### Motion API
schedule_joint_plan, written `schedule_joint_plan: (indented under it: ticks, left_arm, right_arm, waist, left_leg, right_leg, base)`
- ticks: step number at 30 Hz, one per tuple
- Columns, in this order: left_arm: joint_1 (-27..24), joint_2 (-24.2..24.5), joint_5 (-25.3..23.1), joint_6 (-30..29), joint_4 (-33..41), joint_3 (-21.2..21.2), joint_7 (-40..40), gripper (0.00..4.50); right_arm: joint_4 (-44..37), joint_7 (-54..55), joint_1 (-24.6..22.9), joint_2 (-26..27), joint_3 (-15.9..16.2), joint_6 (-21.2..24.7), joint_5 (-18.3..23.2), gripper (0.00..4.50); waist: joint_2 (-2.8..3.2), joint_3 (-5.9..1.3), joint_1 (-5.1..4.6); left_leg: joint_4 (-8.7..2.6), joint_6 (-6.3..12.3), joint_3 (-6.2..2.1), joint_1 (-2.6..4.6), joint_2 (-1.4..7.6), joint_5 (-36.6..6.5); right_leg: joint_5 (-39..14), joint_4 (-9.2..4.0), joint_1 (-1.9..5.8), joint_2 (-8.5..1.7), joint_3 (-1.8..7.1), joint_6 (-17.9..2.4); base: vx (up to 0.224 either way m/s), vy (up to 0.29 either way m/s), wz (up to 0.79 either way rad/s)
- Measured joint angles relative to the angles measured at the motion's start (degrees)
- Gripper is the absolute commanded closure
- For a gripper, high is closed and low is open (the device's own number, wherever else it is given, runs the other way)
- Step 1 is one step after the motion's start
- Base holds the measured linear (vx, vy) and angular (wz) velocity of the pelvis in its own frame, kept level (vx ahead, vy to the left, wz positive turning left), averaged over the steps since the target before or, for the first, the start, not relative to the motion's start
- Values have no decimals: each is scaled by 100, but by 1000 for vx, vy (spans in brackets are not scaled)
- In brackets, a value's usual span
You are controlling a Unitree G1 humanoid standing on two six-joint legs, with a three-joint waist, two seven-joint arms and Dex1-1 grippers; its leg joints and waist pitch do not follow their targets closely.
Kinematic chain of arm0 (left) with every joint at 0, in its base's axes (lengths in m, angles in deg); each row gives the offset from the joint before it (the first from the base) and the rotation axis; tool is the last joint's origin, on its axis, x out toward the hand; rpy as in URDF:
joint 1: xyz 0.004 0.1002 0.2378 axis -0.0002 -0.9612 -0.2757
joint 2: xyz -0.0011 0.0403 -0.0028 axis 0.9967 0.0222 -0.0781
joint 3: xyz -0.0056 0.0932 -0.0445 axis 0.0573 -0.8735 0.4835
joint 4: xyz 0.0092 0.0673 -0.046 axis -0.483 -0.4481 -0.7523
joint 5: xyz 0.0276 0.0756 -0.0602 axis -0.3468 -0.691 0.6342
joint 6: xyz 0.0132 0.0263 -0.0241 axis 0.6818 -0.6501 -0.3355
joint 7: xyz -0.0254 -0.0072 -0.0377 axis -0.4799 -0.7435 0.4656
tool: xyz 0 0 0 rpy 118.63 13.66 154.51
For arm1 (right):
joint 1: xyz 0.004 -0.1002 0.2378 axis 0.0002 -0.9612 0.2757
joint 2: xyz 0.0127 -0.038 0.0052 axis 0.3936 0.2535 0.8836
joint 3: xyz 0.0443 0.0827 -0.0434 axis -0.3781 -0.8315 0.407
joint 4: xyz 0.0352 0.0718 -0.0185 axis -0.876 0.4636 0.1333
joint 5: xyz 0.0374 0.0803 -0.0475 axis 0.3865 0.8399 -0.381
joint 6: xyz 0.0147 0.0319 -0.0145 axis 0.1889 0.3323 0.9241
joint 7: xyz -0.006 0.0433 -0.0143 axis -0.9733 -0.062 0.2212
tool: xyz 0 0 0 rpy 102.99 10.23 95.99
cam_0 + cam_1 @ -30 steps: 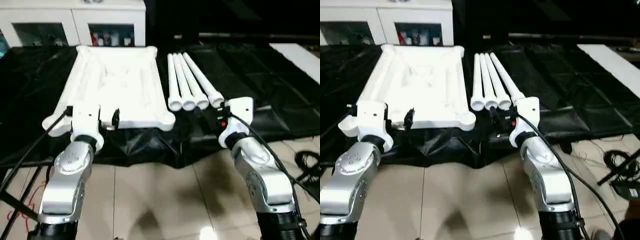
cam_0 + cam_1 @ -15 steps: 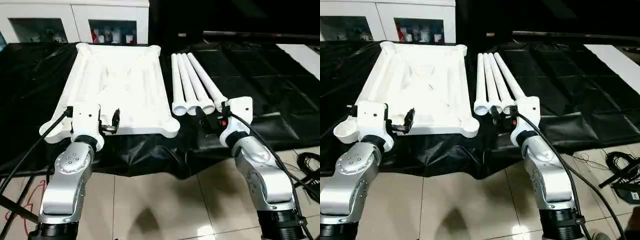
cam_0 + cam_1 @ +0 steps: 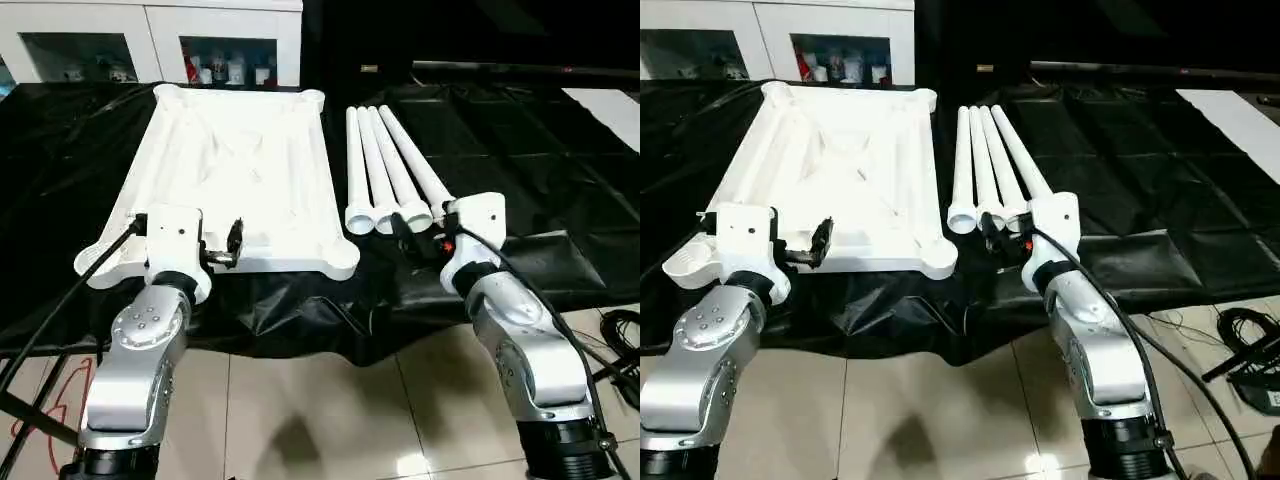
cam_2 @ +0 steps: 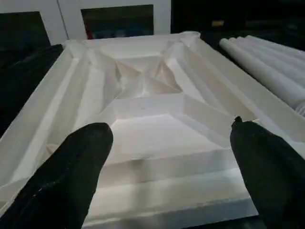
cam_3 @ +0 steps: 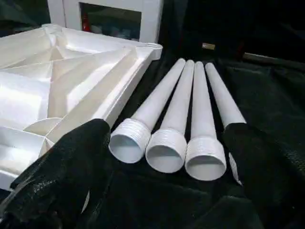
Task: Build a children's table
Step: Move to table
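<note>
White plastic rectangular tabletop [image 3: 235, 170] lies ribbed underside up on black plastic sheeting [image 3: 520, 150], rounded corner sockets showing. Four long white round tapered legs [image 3: 385, 170] lie side by side just beside its right edge, threaded open ends toward the robot. Left gripper [image 4: 167, 176] hovers at the tabletop's near edge, fingers [image 4: 71, 176] wide apart, holding nothing. Right gripper [image 5: 164, 179] sits before the leg ends, fingers [image 5: 66, 171] wide apart, empty. White glass-door cabinet [image 3: 150, 40] stands behind. Tiled floor [image 3: 320, 410] below.
</note>
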Motion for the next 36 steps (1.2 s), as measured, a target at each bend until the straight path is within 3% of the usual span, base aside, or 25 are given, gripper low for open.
schedule_joint_plan:
  ticks: [2,4,6,7,8,9,10,11,13,15,16,17,18,21,23,24,25,26,28,30,31,32,34,35,36]
  left_arm:
    - [-8,-13,5,-1,30,3,0,1]
    - [-28,32,5,-6,30,62,-3,1]
    - [-102,131,-7,-39,11,226,-16,1]
    - [-97,144,-6,-42,21,259,-16,1]
    - [-91,132,-3,-41,48,253,-13,1]
    - [-87,126,-2,-40,69,247,-12,1]
    - [-84,126,-3,-39,82,243,-10,1]
    - [-69,77,-4,-43,63,226,-8,1]
    - [-70,-31,30,-50,64,7,15,1]
    - [-66,-9,40,-49,80,-7,23,1]
    - [-65,10,40,-49,90,-4,33,1]
    - [-65,46,37,-48,117,8,53,1]
    - [-90,93,32,-48,139,22,59,1]
    - [-151,151,-9,-52,137,155,60,1]
    - [-150,205,-11,-51,138,157,62,1]
    - [-149,200,-10,-50,139,144,63,1]
    - [-133,160,-9,-47,147,125,65,1]
    - [-119,85,3,-47,153,5,94,1]
    - [-118,62,33,-48,155,-132,128,1]
    - [-118,135,36,-45,179,-92,127,1]
    - [-147,182,31,-45,179,-31,128,1]
    - [-155,230,23,-48,170,83,123,1]
    - [-179,286,2,-44,152,174,124,1]
    - [-199,287,-8,-17,131,181,126,1]
    - [-199,275,-7,24,129,159,135,1]
  right_arm:
    - [1,-11,-5,-44,14,-19,-69,2]
    - [1,-18,28,12,66,-47,-67,2]
    - [-8,-63,107,252,245,-63,-4,2]
    - [-16,-68,88,268,264,-66,22,2]
    - [-17,-67,60,241,253,-68,35,2]
    - [-16,-66,53,231,231,-68,35,2]
    - [-18,-67,41,221,219,-69,34,2]
    - [-18,-70,-17,154,199,-74,34,2]
    - [18,-71,-114,42,80,-70,18,2]
    - [7,-72,-112,47,15,-75,-3,2]
    - [3,-73,-113,51,9,-79,-12,2]
    - [-9,-73,-97,41,10,-86,-16,2]
    - [-5,-71,-114,75,26,-92,-17,2]
    - [-3,-87,-141,181,222,-96,-10,2]
    - [-15,-76,-143,171,211,-110,-12,2]
    - [-17,-71,-159,164,197,-113,-13,2]
    - [-18,-67,-173,136,166,-114,-13,2]
    - [-22,-60,-218,73,62,-115,-17,2]
    - [4,-52,-263,50,-42,-113,-25,2]
    - [-23,-56,-250,68,-56,-115,-26,2]
    - [-17,-57,-249,140,-25,-114,-26,2]
    - [-44,-86,-214,230,170,-115,-12,2]
    - [-62,-127,-181,286,313,-121,-10,2]
    - [-52,-134,-190,291,327,-150,-13,2]
    - [-43,-133,-229,274,323,-210,-16,2]
  waist:
    - [29,-1,-2]
    - [34,7,-13]
    - [11,5,-61]
    - [1,-3,-52]
    - [-57,-27,-66]
    - [-139,-32,-85]
    - [-215,-4,-115]
    - [-394,23,-121]
    - [-316,65,-22]
    - [-253,52,2]
    - [-199,57,8]
    - [-102,62,13]
    - [-54,87,9]
    - [-45,108,-124]
    - [-124,71,-247]
    - [-169,45,-306]
    - [-235,0,-275]
    - [-157,30,-213]
    - [-54,20,-117]
    - [94,-25,-2]
    - [101,-22,-29]
    - [72,-12,-79]
    - [17,-35,-80]
    - [-64,-56,-47]
    - [-87,-53,-89]
  left_leg:
    - [95,91,-176,-75,25,-44]
    - [84,83,-367,-39,-52,-46]
    - [83,-141,-421,95,-139,-88]
    - [97,-172,-410,152,-163,-111]
    - [89,-202,-360,210,-220,-132]
    - [84,-232,-270,257,-251,-150]
    - [74,-253,-191,309,-326,-163]
    - [133,-272,-91,390,-379,-231]
    - [421,-31,-135,419,-320,-366]
    - [656,-68,-214,272,-335,-346]
    - [583,-69,-256,232,-292,-345]
    - [333,-186,-266,194,-196,-253]
    - [320,-416,-270,211,-128,-115]
    - [183,-415,-262,299,-127,-131]
    - [160,-348,-236,383,-208,-163]
    - [154,-338,-213,402,-233,-185]
    - [178,-286,-176,367,-249,-210]
    - [249,-146,-184,345,-182,-279]
    - [512,-135,-226,139,-129,-276]
    - [261,-284,-250,-102,17,53]
    - [249,-320,-281,-48,38,40]
    - [198,-299,-298,-10,-32,10]
    - [186,-306,-196,99,-45,-65]
    - [151,-319,-72,221,-47,-121]
    - [141,-330,-57,255,-92,-156]
  right_leg:
    - [4,-192,217,-27,-336,37]
    - [-29,-234,325,-28,-466,69]
    - [-198,712,-52,-12,-183,-58]
    - [-209,1018,-283,9,-98,-18]
    - [-177,1081,-589,-13,23,27]
    - [-111,947,-757,-42,118,64]
    - [-16,619,-804,-102,194,23]
    - [415,550,-750,-135,373,-45]
    - [364,505,-607,9,470,-84]
    - [367,429,-493,47,460,-99]
    - [369,383,-422,110,453,-102]
    - [363,368,-366,202,414,-112]
    - [348,372,-341,206,358,-114]
    - [103,408,-350,143,211,-568]
    - [118,464,-362,-29,152,-552]
    - [163,462,-343,-89,162,-297]
    - [173,406,-255,-96,189,-50]
    - [166,337,-215,-39,201,-41]
    - [151,260,-151,16,203,-42]
    - [100,204,-86,126,116,-37]
    - [48,214,-83,143,97,-82]
    - [-87,406,-165,107,91,-365]
    - [-145,924,-457,58,146,-321]
    - [-90,1031,-653,-17,131,-149]
    - [-21,892,-750,-64,159,-53]
  base:
    - [27,12,54]
    - [70,5,64]
    - [142,-29,40]
    - [84,-26,14]
    - [0,0,0]
    - [0,0,0]
    - [27,-62,-1]
    - [18,-135,18]
    - [31,-126,17]
    - [58,-43,-3]
    - [0,0,0]
    - [0,0,0]
    - [0,0,0]
    - [96,70,7]
    - [97,28,11]
    - [104,18,7]
    - [149,-13,7]
    - [150,-22,3]
    - [136,-6,1]
    - [130,19,2]
    - [162,34,-3]
    - [193,39,7]
    - [182,24,2]
    - [121,-12,-34]
    - [121,-12,-34]
